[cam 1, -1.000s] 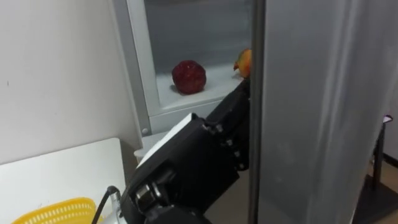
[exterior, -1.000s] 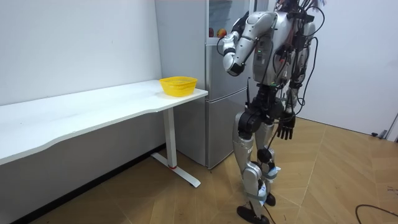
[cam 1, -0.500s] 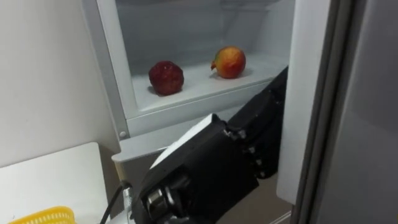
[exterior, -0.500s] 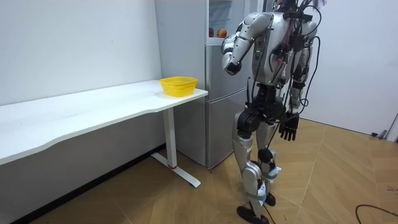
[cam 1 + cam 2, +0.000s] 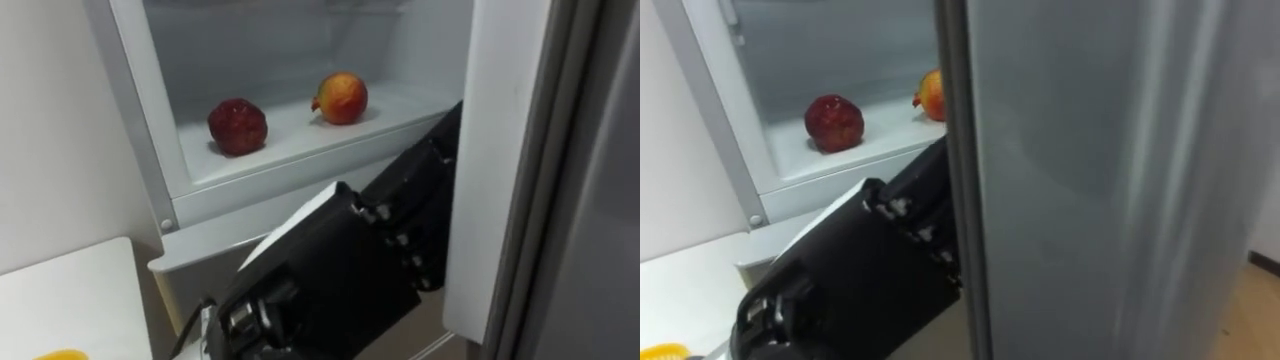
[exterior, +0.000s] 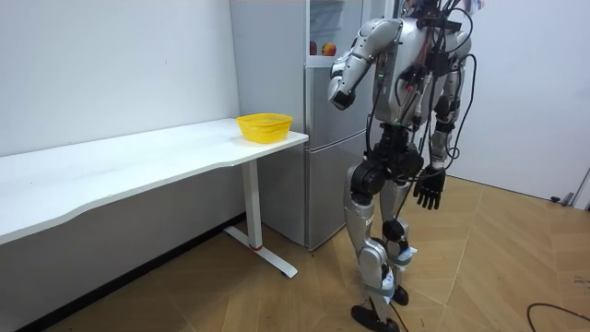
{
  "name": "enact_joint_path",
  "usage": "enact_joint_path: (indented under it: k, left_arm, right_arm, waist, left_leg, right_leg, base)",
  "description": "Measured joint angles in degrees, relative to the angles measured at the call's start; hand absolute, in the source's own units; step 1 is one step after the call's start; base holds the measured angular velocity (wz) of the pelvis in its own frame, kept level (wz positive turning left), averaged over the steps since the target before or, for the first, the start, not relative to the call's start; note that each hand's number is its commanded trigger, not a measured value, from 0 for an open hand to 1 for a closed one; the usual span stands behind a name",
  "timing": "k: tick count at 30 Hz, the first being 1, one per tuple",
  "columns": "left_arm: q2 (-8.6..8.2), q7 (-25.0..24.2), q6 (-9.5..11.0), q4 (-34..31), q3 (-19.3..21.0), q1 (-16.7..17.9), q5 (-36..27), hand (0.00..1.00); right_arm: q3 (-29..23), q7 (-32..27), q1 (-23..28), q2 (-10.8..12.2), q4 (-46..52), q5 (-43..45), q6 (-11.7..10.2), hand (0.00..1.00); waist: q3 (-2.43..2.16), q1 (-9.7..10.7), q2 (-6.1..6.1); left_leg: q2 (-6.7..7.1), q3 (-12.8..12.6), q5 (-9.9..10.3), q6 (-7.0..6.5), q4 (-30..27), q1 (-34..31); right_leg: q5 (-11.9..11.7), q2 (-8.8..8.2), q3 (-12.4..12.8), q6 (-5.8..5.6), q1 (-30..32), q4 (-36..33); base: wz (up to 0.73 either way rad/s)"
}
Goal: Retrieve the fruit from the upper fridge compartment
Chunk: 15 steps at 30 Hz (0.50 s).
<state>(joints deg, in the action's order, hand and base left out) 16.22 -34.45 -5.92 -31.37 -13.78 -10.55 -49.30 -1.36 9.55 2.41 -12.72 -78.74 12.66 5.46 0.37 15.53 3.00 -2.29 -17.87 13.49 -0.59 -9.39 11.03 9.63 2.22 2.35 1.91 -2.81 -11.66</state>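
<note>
The robot is standing in front of a tall grey fridge point(image 6: 324, 138), just beside the end of a long white table point(image 6: 138, 161). The fridge's upper grey door point(image 5: 560, 150) is standing open. The left hand point(image 5: 420, 200) is reaching up and resting against the door's inner white edge. Its far end is hidden by the door, so I cannot tell whether it is gripping the edge or only lying against it. The right hand point(image 6: 428, 191) is hanging at the robot's side beside its thigh, loosely spread and holding nothing.

Two fruits are sitting apart on the white shelf point(image 5: 300, 150) of the upper compartment, neither of them in a hand. A dark red round fruit point(image 5: 237, 126), possibly a pomegranate, is lying toward the left. An orange-red round fruit point(image 5: 341, 97) is lying to its right and further back. Both are sitting above and beyond the left hand, well apart from it.

One yellow plastic mesh basket point(image 6: 265, 126) is sitting on the table's end nearest the fridge.
</note>
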Motion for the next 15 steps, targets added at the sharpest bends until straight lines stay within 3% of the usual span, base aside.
enact_joint_path:
  k: [7, 15]
  left_arm:
    - [-0.03, 0.4, 0.0, 1.2, -2.1, -2.3, -0.2, 0.00]
    - [-0.28, 0.6, 0.0, 1.2, -3.4, -4.2, -0.7, 0.00]
  right_arm:
    - [0.0, 0.0, 0.4, 0.0, -1.4, -3.5, 0.4, 0.00]
    - [0.0, 1.1, -0.8, -1.4, -1.6, -3.6, 0.2, 0.00]
  waist:
    - [0.04, 0.7, 0.06]
    - [0.27, 3.3, 0.96]
  left_leg:
    - [0.02, -0.7, 0.0, 0.00, 0.0, -0.4]
    - [-0.01, -1.0, 0.0, 0.00, -0.1, -0.4]
  right_leg:
    - [0.0, -0.01, 0.4, -0.04, 0.2, 0.1]
    - [0.0, 0.13, 1.0, -0.02, 0.8, 0.0]
  base:
    - [-0.02]
    - [-0.06]
